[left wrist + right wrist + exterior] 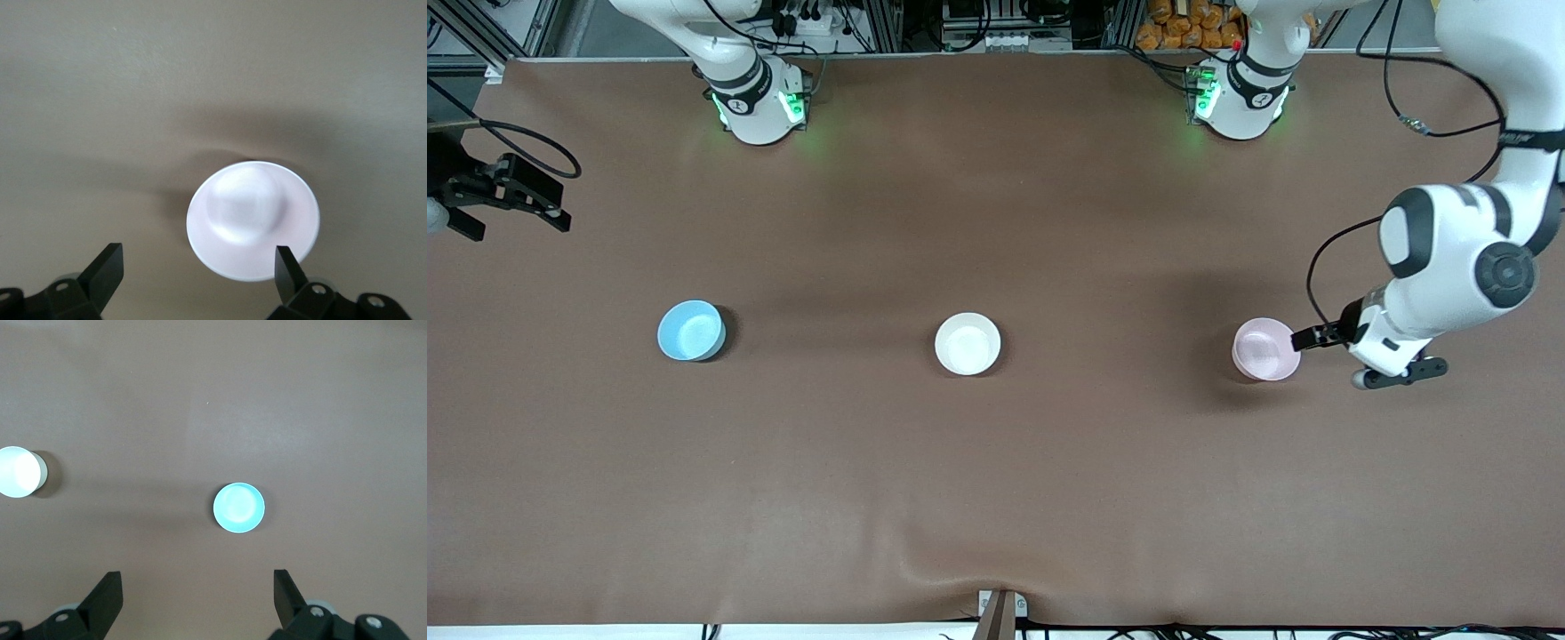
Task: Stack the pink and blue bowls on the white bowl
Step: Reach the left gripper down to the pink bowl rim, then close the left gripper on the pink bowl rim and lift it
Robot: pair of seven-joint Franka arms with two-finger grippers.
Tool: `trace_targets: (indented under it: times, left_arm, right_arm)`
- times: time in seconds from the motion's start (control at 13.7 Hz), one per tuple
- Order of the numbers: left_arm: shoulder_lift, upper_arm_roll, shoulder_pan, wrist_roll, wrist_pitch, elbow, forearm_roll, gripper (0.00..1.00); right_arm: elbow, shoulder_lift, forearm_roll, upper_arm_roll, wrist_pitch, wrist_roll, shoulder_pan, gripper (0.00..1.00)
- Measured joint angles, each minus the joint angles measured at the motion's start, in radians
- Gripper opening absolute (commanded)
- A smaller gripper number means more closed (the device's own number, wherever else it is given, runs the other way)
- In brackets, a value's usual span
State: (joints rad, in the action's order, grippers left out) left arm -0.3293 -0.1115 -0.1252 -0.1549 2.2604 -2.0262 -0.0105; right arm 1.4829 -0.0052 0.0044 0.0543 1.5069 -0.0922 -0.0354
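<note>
Three bowls in row on bench (996,498): blue bowl (691,331), white bowl (967,343), pink bowl (1265,348). Left gripper (1312,338) released, above and just short of pink bowl, nearest. Right gripper (511,200) released, high, waiting.

Front cam: high, across table (996,498) from the bases, looks down on the whole top. Left wrist cam: looks down, close over pink bowl (253,220), also seen in front view (1265,349). Right wrist cam: higher up, wider, shows blue bowl (239,508) and white bowl (20,472), both shared w/ front view.
</note>
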Motion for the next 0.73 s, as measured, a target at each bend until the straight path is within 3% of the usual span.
trace_targets:
  times: [0.29, 0.73]
  left_arm:
    - [-0.066, 0.0, -0.03, 0.042, 0.04, -0.005, 0.0, 0.98]
    - [-0.106, 0.0, -0.031, 0.043, 0.055, -0.005, 0.0, 0.7]
  right_arm:
    - [0.0, 0.0, 0.0, -0.001, 0.001, 0.0, 0.0, 1.0]
    - [0.0, 0.0, 0.0, -0.001, 0.001, 0.0, 0.0, 1.0]
